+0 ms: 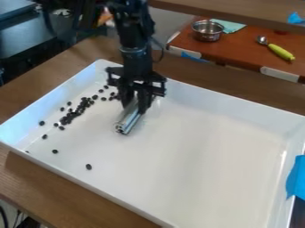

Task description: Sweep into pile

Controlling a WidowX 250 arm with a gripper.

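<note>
Gripper: hanging at 12 o'clock in the tray, jaws clamped on a silver tube-like tool, which slants down toward 7.
Dark beans: a loose, ragged band round 10 o'clock, strays out to 8, a few at 11 just beside the jaws.
White tray: on the wooden tabletop, blue tape at 4.

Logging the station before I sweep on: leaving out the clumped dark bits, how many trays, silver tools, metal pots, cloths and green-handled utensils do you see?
White tray: 1
Silver tool, at the gripper: 1
Metal pot: 1
Pale green cloth: 1
Green-handled utensil: 1
Total: 5
</note>
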